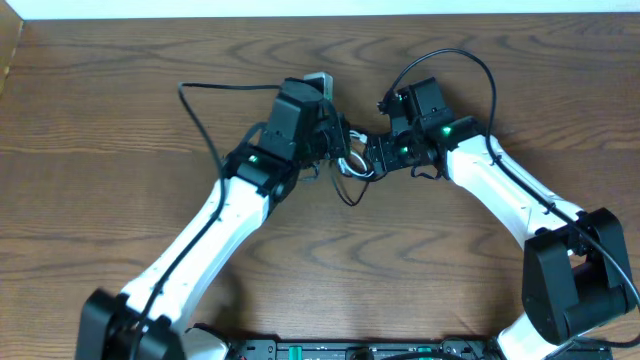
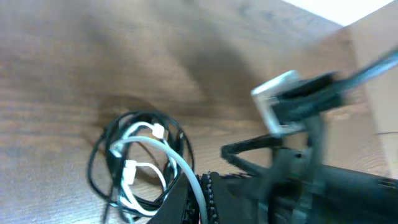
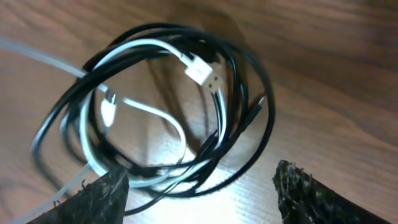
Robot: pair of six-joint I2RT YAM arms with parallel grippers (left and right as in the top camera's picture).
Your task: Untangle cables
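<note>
Table (image 1: 120,120) is dark brown wood-grain and fills nearly the whole overhead view. A white strip (image 1: 320,6) runs along the far edge, can't tell if it's wall or floor. A tan panel (image 1: 8,55) stands at the far left corner, and a similar tan surface shows at the edge of the left wrist view with white beyond it. A dark rail (image 1: 350,350) with small green lights runs along the near edge between the arm bases. Cables (image 1: 350,165) lie mid-table between the two wrists, as one loose coil of black and white strands looped through each other, flat on the wood. Two white plug ends sit inside the coil. Left gripper (image 1: 335,148) is closed, and the left wrist view shows a white strand rising off the coil into its fingers, so it's pinching that strand. Right gripper (image 3: 199,193) is spread wide just over the coil's near edge, with its fingers (image 3: 93,193) either side and nothing between them held. There's bright glare on the wood just outside the coil in the right wrist view. Both wrist views are motion-blurred.
</note>
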